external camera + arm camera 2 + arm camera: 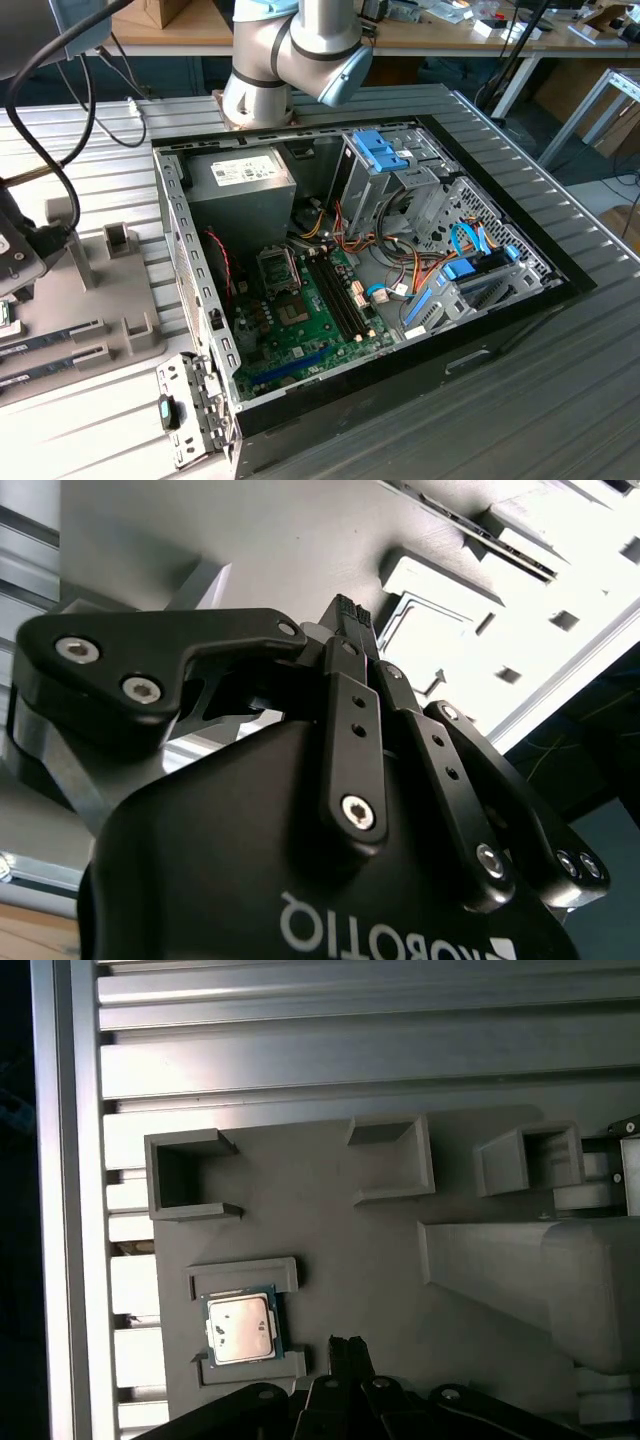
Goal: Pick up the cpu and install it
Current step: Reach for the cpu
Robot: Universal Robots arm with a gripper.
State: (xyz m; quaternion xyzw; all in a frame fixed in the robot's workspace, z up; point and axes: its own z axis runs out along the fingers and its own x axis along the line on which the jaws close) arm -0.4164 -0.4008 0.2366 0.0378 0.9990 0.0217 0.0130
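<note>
Exterior view: open computer case (400,250) beside a grey holder (130,300) on the exterior view's left. Second wrist view: gripper (350,608) closed tip to tip, gripping nothing. First wrist view: cpu (240,1325) flat in the holder's recess (silver top up), near the fingertips (340,1352), not touching.
</note>
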